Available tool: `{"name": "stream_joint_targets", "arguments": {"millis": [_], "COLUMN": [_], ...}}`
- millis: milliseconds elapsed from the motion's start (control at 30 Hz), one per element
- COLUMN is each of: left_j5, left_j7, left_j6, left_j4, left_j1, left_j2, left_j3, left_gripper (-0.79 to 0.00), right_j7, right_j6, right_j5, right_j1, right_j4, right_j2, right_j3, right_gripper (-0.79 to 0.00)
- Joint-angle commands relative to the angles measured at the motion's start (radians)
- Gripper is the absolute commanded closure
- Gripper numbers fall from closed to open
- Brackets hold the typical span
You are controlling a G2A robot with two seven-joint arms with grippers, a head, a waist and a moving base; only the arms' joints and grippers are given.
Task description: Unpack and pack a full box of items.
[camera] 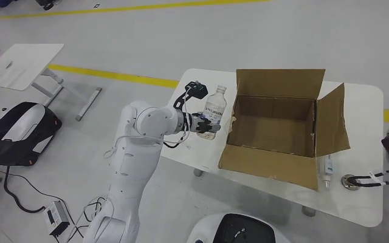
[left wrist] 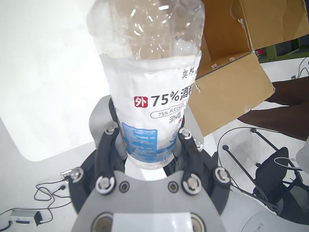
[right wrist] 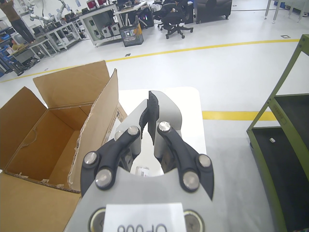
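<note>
My left gripper (camera: 205,124) (left wrist: 148,131) is shut on the lower part of a clear bottle (camera: 213,110) (left wrist: 149,61) with a white label. It holds the bottle over the left part of the white table (camera: 358,109), just outside the left wall of the open cardboard box (camera: 276,127) (left wrist: 241,61) (right wrist: 48,121). The box's flaps stand up and its inside looks bare. My right gripper (right wrist: 150,105) is shut on nothing, above the table (right wrist: 183,102) to the right of the box.
A small white bottle (camera: 328,170) lies on the table right of the box, with a round metal item (camera: 349,181) beside it. A green cart (right wrist: 284,126) stands off the table's right side. A white side table (camera: 24,64) is far left.
</note>
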Motion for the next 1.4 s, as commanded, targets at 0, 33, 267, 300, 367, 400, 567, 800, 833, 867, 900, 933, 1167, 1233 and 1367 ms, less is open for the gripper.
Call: {"name": "stream_joint_targets", "arguments": {"millis": [0, 33, 267, 300, 367, 400, 567, 800, 833, 867, 900, 933, 1167, 1233, 1367], "left_j5": [-0.017, -0.05, -0.153, -0.139, -0.127, -0.14, -0.127, -0.101, -0.097, -0.109, -0.116, -0.116, -0.146, -0.146, -0.146], "left_j7": [0.063, 0.074, 0.083, 0.084, 0.101, 0.108, 0.113, 0.037, 0.029, 0.02, 0.014, 0.012, -0.015, -0.015, -0.015], "left_j6": [-0.005, -0.007, -0.05, -0.042, -0.028, -0.014, 0.049, 0.245, 0.262, 0.272, 0.28, 0.286, 0.258, 0.258, 0.258], "left_j4": [0.0, 0.002, 0.091, 0.106, 0.127, 0.144, 0.226, 0.323, 0.333, 0.339, 0.347, 0.351, 0.323, 0.323, 0.323], "left_j1": [-0.007, -0.023, -0.188, -0.213, -0.251, -0.267, -0.34, -0.413, -0.417, -0.42, -0.422, -0.423, -0.41, -0.41, -0.41], "left_j2": [-0.003, -0.005, -0.012, -0.014, -0.019, -0.021, -0.032, -0.051, -0.052, -0.053, -0.054, -0.054, -0.05, -0.05, -0.05], "left_j3": [0.045, 0.061, 0.189, 0.215, 0.261, 0.274, 0.363, 0.471, 0.479, 0.485, 0.488, 0.491, 0.5, 0.5, 0.5], "left_gripper": [0.0, 0.0, 0.0, 0.0, 0.0, 0.0, 0.0, 0.0, 0.0, 0.0, 0.0, 0.0, 0.0, 0.0, 0.0], "right_j7": [0.001, -0.001, -0.006, -0.007, -0.011, -0.01, -0.01, -0.009, -0.009, -0.009, -0.008, -0.007, -0.006, -0.007, -0.008], "right_j6": [-0.016, -0.023, -0.026, -0.024, -0.017, -0.016, -0.012, -0.011, -0.011, -0.012, -0.012, -0.011, -0.013, -0.014, -0.014], "right_j5": [-0.013, -0.023, -0.015, -0.015, -0.008, -0.003, 0.001, -0.003, -0.004, -0.004, -0.003, -0.003, -0.001, 0.0, 0.005], "right_j1": [0.004, 0.005, -0.001, -0.003, -0.007, -0.01, -0.022, -0.029, -0.029, -0.03, -0.031, -0.031, -0.029, -0.029, -0.03], "right_j4": [0.0, -0.001, -0.001, 0.001, 0.002, 0.001, -0.003, -0.011, -0.012, -0.014, -0.015, -0.017, -0.024, -0.024, -0.026], "right_j2": [0.001, 0.002, 0.001, 0.001, 0.0, 0.0, 0.0, 0.0, 0.0, 0.0, 0.0, 0.0, -0.001, -0.002, -0.003], "right_j3": [-0.002, -0.001, 0.012, 0.016, 0.026, 0.031, 0.049, 0.057, 0.058, 0.059, 0.059, 0.06, 0.059, 0.059, 0.059], "right_gripper": [0.0, 0.0, 0.0, 0.0, 0.0, 0.0, 0.0, 0.0, 0.0, 0.0, 0.0, 0.0, 0.0, 0.0, 0.0]}}
